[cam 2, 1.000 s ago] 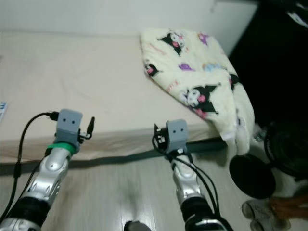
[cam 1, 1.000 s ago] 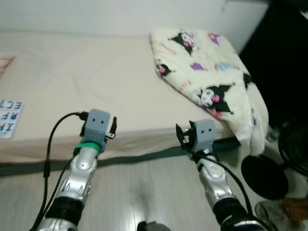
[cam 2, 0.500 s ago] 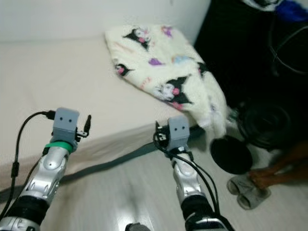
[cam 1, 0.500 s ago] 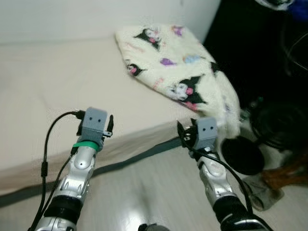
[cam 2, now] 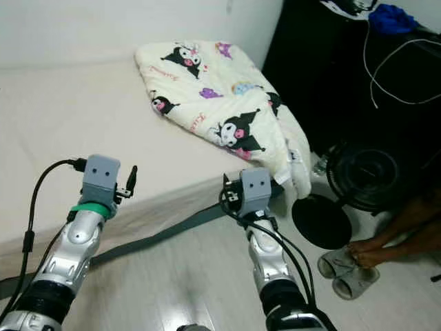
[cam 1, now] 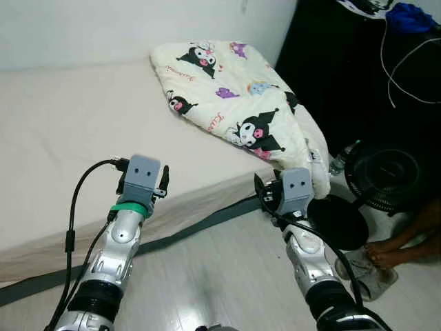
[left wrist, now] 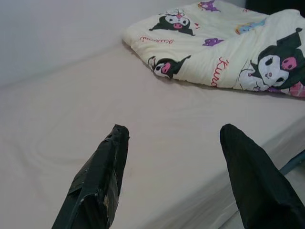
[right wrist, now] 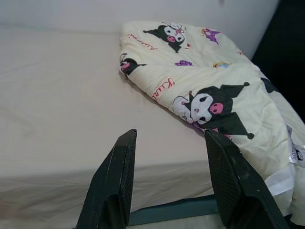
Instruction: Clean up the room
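A cream blanket [cam 1: 238,103] printed with black cartoon figures lies crumpled on the right end of the beige bed [cam 1: 62,131]. One corner hangs over the bed's edge toward the floor. Both arms are raised in front of the bed's near side. My left gripper [left wrist: 174,131] is open over the bare sheet, with nothing between its fingers. My right gripper [right wrist: 170,134] is also open and points at the blanket [right wrist: 200,81], a short way off from it.
A black floor fan [cam 1: 382,181] and its round base [cam 1: 337,221] stand right of the bed against dark furniture. A person's bare feet are at grey slippers [cam 1: 368,272]. Light wooden floor [cam 1: 207,289] lies between me and the bed.
The camera has turned to the right, so the blanket sits further left in view, and more of the fan, slippers and person's legs has come into sight. Both arms hold the same pose.
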`<state>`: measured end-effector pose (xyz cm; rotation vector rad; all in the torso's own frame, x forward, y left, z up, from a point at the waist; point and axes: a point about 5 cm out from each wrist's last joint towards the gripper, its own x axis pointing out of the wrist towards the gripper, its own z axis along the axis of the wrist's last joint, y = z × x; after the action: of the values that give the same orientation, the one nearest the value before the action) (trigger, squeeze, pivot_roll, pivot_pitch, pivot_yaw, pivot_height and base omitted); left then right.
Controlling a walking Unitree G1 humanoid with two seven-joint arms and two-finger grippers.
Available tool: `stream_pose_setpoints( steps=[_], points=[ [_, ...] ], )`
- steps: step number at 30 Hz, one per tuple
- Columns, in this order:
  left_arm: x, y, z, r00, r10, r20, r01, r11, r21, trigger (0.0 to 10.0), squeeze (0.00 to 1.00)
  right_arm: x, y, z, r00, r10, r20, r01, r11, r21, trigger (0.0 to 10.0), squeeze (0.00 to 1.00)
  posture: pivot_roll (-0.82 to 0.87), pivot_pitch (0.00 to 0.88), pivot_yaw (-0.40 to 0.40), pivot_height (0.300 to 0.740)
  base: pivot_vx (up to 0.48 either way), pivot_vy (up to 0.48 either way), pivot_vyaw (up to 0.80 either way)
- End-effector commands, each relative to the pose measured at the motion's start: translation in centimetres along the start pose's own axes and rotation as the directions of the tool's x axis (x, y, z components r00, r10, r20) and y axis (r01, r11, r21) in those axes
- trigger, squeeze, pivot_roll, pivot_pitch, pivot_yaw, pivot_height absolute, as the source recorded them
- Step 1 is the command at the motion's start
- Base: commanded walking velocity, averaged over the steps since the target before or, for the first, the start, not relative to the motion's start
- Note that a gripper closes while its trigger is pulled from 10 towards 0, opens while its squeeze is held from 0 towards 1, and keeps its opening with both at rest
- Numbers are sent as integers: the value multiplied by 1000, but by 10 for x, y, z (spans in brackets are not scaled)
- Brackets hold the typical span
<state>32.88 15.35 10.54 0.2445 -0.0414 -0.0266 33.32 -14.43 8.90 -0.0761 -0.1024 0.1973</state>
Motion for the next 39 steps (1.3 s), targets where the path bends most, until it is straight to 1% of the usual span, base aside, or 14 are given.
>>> stream_pose_setpoints(
  steps=[1,9,11,39],
  points=[
    [-3,-3,-5,1000,-14,-15,14,1000,3,10000,0,-4,0,-5,1000,4,-20,-4,1000,-4,10000,0,-49,6,-21,740,0,0,0],
    [-3,-3,-5,1000,-13,-13,14,1000,22,10000,0,-5,0,-6,1000,3,-22,-3,1000,-4,10000,0,-49,13,-21,740,0,0,0],
    [-3,-3,-5,1000,-13,-11,14,1000,25,10000,0,-5,0,-6,1000,3,-23,-3,1000,-4,10000,0,-49,14,-22,740,0,-326,0],
    [-4,-1,-7,1000,-4,-20,4,999,34,10000,0,-6,2,-7,1000,2,-24,-2,1000,1,10000,0,-47,17,-16,740,0,-479,0]
  ],
)
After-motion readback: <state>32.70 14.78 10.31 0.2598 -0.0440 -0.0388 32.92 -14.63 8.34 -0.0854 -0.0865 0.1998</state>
